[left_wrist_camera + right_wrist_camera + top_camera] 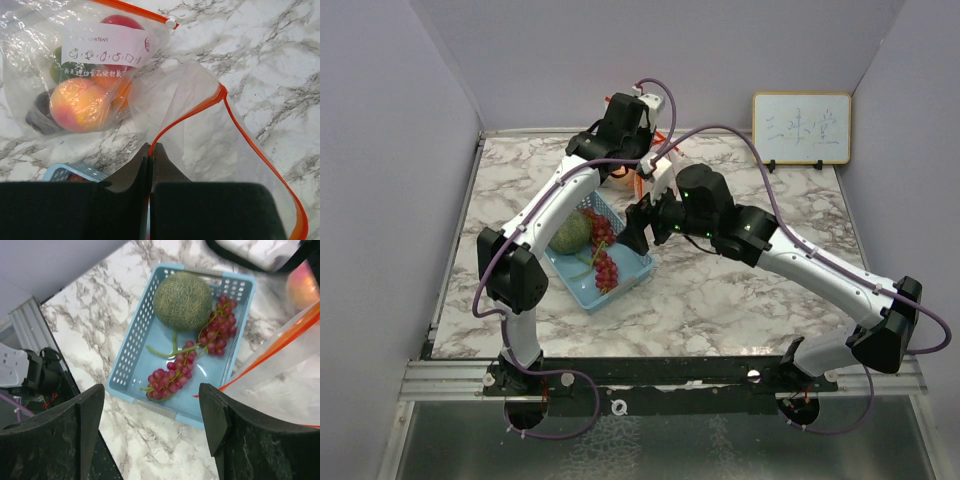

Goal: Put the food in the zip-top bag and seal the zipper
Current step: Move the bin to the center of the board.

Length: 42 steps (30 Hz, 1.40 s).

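My left gripper (151, 146) is shut on the orange zipper edge of the clear zip-top bag (190, 100), holding its mouth up. Inside a second zip-top bag beside it lie a peach (77, 104), a red apple (122, 22), an orange (114, 82) and a dark purple fruit (40, 117). The green netted melon (182, 301) and a red grape bunch (200, 352) lie in the light-blue basket (130, 347). My right gripper (151, 395) is open and empty above the basket's near edge, beside the bag's orange edge (280, 347). It also shows in the top view (642, 222).
The basket (630, 270) sits left of centre on the marble table (740, 290). A small whiteboard (801, 128) stands at the back right. Purple walls close in the left, back and right sides. A metal rail (660, 375) runs along the near edge.
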Motion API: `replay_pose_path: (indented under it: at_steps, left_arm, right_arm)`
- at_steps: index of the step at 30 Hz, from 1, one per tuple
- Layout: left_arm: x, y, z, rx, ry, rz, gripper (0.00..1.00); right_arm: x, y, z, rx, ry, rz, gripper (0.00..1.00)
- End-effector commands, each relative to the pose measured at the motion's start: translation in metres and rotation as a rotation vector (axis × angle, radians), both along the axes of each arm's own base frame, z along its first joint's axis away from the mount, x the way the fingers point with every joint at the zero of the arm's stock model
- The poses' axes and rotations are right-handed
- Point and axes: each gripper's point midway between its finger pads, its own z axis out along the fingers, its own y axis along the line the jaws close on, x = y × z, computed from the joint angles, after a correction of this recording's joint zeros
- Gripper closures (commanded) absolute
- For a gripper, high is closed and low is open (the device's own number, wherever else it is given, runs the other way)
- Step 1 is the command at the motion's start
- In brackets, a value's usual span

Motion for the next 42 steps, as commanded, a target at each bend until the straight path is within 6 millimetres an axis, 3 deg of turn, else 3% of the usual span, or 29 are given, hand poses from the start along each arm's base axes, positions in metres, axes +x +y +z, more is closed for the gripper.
replay_pose_path:
  at_steps: [1,7,14,17,22,29,32,35,42]
  left_arm:
    - [0.005,-0.014,0.000,-0.150,0.047,-0.040,1.00]
    - [0.007,-0.024,0.001,-0.215,0.074,-0.070,1.00]
    - [0.007,-0.020,-0.030,-0.207,0.139,-0.060,1.00]
    - [0.017,-0.010,-0.027,-0.197,0.122,-0.033,1.00]
    - [0.029,0.005,-0.017,-0.177,0.089,0.004,1.00]
    - [0.031,0.011,-0.003,-0.184,0.059,0.008,1.00]
    - [0.031,0.012,0.002,-0.185,0.048,0.005,1.00]
    - [0.031,0.015,0.004,-0.185,0.044,0.008,1.00]
    - [0.029,0.019,0.005,-0.177,0.042,0.006,1.00]
  right_arm:
    - [0.002,0.000,-0.027,0.005,0.024,-0.068,0.25]
    - [0.003,0.001,-0.064,-0.035,0.099,-0.104,0.26]
    - [0.000,0.014,-0.097,-0.068,0.138,-0.088,0.27]
    - [-0.008,0.026,-0.117,-0.104,0.144,-0.050,0.27]
    - [-0.011,0.034,-0.169,-0.219,0.205,-0.006,0.27]
    - [0.012,0.029,-0.210,-0.360,0.210,-0.109,0.27]
    - [0.019,0.007,-0.229,-0.469,0.229,-0.204,0.27]
    - [0.021,-0.032,-0.240,-0.549,0.281,-0.314,0.27]
    - [0.021,-0.157,-0.232,-0.609,0.400,-0.609,0.27]
